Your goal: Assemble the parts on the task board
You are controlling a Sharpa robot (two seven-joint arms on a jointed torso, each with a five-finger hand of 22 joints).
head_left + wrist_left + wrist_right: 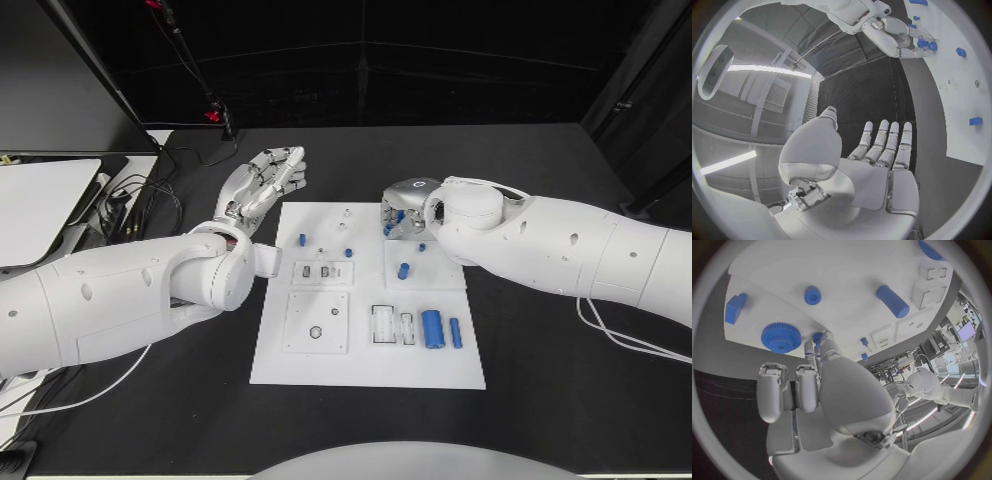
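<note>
Right hand over task board, beside blue gear.
</note>
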